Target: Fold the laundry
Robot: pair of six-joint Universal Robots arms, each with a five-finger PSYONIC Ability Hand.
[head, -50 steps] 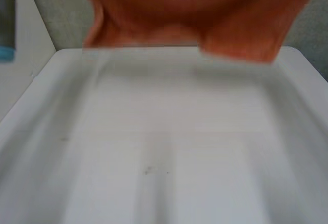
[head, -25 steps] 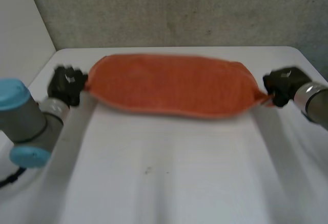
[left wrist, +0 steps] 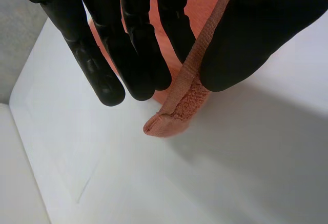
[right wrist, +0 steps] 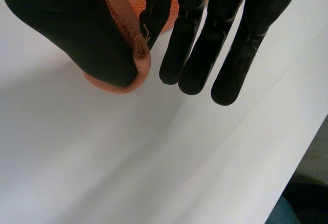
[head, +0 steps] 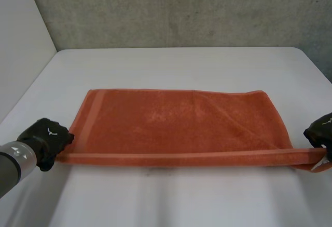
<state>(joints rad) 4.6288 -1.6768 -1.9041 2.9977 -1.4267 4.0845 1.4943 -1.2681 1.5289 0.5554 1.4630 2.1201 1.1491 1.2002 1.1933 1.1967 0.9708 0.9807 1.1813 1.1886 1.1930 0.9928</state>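
An orange towel (head: 176,125) lies spread across the white table (head: 171,66), its long near edge stretched taut between my two hands. My left hand (head: 45,141) holds the near left corner. In the left wrist view that corner (left wrist: 177,114) is pinched between thumb and straight fingers (left wrist: 138,55). My right hand (head: 320,132) is at the near right corner. The right wrist view shows that corner (right wrist: 134,55) pinched between thumb and fingers (right wrist: 197,49), just above the table.
A grey wall runs behind the table's far edge. White table surface lies bare in front of the towel and beyond it. The table's right edge (right wrist: 302,147) is close beside my right hand.
The towel was held high and bunched between my hands; both hands have come down and toward the near side, and the towel now lies flat and spread on the table.
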